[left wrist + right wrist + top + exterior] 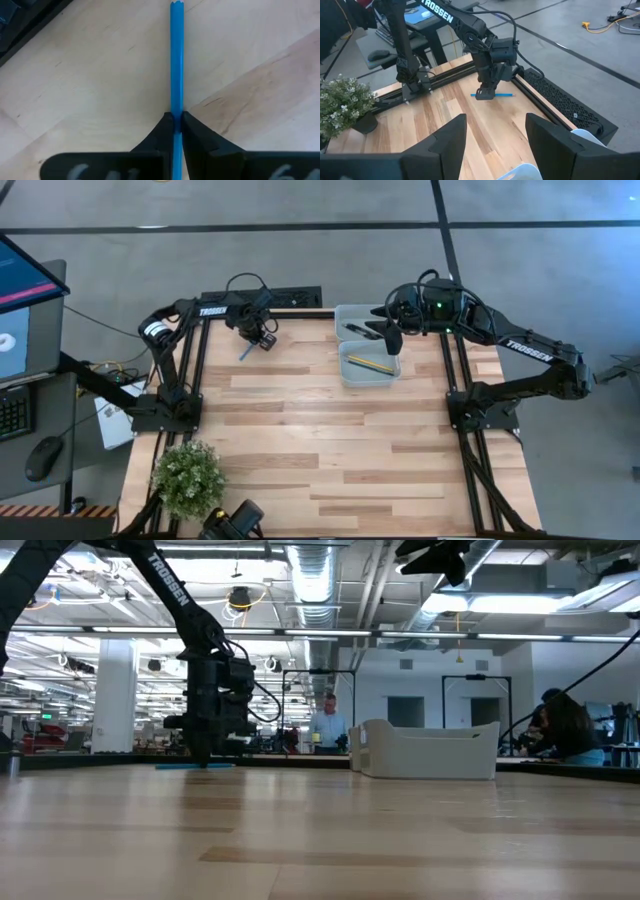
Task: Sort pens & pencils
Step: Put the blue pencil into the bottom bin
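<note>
Trays (pixel 352 376): yellow pencil (pixel 367 363) in near one, pens (pixel 360 331) behind.

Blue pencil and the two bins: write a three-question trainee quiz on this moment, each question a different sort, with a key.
1. True or false: the left gripper is shut on the blue pencil.
2. Where does the yellow pencil lie? A) on the bare table B) in the nearer bin C) in the plant pot
3. Fill in: the right gripper hangs above the bins with its jaws ____.

Key: 1 true. 2 B. 3 open.
</note>
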Action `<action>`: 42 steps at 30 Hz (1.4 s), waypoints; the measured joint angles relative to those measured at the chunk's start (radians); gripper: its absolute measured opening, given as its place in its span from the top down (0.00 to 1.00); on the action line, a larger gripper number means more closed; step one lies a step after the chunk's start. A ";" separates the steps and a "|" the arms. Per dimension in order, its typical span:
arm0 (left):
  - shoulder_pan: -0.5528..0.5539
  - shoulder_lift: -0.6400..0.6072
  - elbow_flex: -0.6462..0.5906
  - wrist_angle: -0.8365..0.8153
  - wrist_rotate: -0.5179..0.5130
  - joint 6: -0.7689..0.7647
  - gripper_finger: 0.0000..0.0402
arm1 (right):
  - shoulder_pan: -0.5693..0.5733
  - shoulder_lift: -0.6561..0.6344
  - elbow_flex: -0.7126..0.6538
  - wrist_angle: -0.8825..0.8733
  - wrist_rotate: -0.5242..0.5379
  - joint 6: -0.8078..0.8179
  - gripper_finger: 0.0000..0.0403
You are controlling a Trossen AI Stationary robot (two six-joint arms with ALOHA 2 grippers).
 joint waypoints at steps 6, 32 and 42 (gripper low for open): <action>-0.003 -0.022 -0.004 -0.016 0.081 -0.004 0.98 | 0.000 0.000 0.000 0.000 0.000 0.000 0.44; -0.086 -0.200 0.180 0.016 0.165 0.003 0.98 | 0.000 0.000 0.000 0.000 0.000 0.018 0.44; -0.114 -0.507 0.212 0.109 0.309 -0.027 0.98 | 0.000 0.000 0.000 0.005 0.000 0.073 0.44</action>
